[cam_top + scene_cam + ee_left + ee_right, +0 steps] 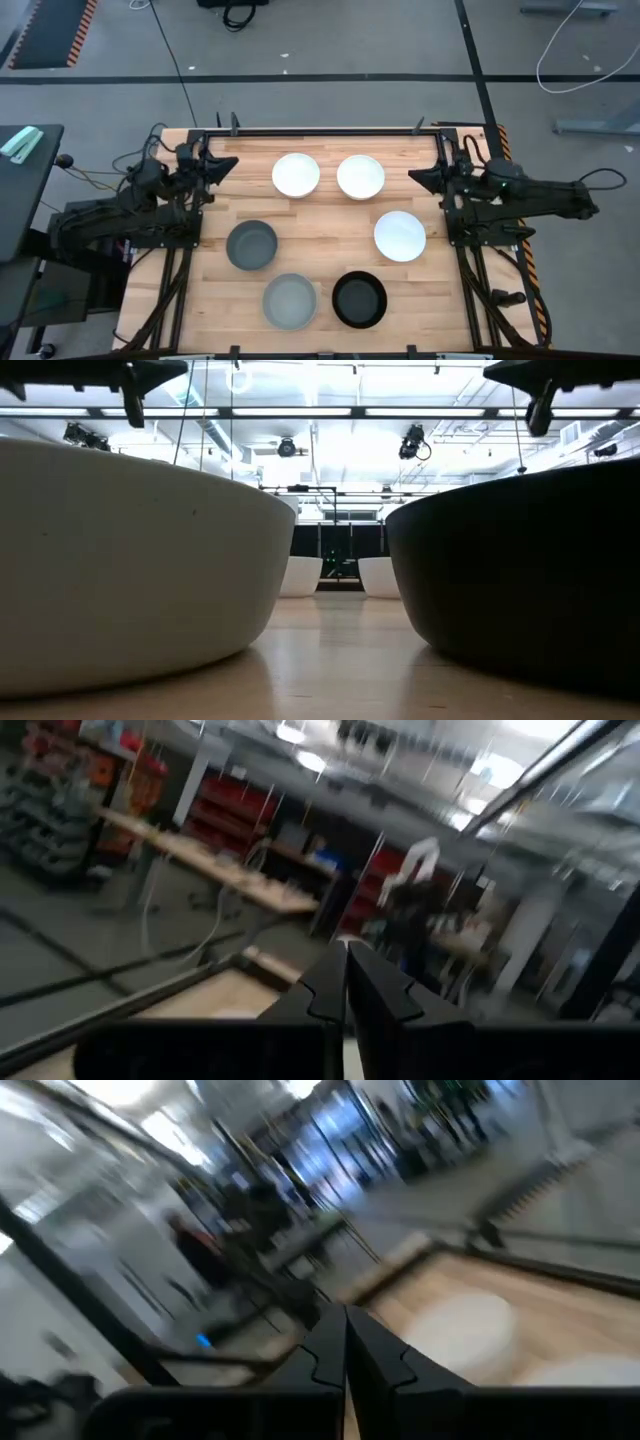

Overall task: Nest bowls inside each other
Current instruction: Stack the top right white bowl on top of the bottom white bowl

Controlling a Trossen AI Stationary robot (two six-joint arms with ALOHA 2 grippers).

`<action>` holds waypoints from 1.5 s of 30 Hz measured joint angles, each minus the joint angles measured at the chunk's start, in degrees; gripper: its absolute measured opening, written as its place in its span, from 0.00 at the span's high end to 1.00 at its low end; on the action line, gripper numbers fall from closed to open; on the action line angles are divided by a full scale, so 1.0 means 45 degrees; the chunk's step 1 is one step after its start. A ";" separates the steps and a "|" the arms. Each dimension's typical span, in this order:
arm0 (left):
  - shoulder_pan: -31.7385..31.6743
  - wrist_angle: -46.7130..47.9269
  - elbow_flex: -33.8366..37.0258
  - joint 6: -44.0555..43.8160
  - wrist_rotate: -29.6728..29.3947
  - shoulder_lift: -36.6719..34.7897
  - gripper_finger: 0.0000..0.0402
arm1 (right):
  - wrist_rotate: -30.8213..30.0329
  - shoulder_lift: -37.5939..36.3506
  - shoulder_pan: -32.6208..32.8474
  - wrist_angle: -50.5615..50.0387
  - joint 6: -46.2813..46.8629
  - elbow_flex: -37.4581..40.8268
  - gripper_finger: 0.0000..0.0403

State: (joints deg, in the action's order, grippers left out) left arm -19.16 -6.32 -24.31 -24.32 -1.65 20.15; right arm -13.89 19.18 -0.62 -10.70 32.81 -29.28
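Note:
Six bowls stand apart on the wooden table on their bases: two white ones at the far side (pixel 296 175) (pixel 361 176), a third white one (pixel 400 236) at the right, a dark grey one (pixel 251 245) at the left, a light grey-green one (pixel 290 301) and a black one (pixel 359 299) near the front edge. My left gripper (pixel 232 164) is shut and empty at the table's far left. My right gripper (pixel 414 176) is shut and empty at the far right. The low view shows the grey-green bowl (pixel 120 570) and the black bowl (pixel 530 570) up close.
A black frame rail (pixel 320 132) runs along the table's far edge. Arm bases and cables stand at the left (pixel 150 215) and right (pixel 500 215) table edges. Bare wood (pixel 320 240) lies between the bowls.

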 joint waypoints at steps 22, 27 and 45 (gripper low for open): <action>-0.0589 0.4139 -0.1527 0.0370 -0.0005 0.1689 0.90 | -0.2666 0.6998 -0.0921 -1.2783 -0.0002 -0.9680 0.83; -0.0649 0.4261 -0.1527 0.0408 -0.0005 0.1689 0.88 | -0.2226 0.8041 -0.2251 -1.3048 0.0046 -0.9918 0.73; -0.0645 0.5668 -0.1522 0.1025 0.0000 0.1689 0.88 | 0.1968 1.2091 -0.6250 -1.3220 -0.0426 -0.9913 0.70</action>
State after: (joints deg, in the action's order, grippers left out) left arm -22.06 19.19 -31.16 -19.70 -1.65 27.75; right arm -5.04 73.59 -28.75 -70.19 30.89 -73.89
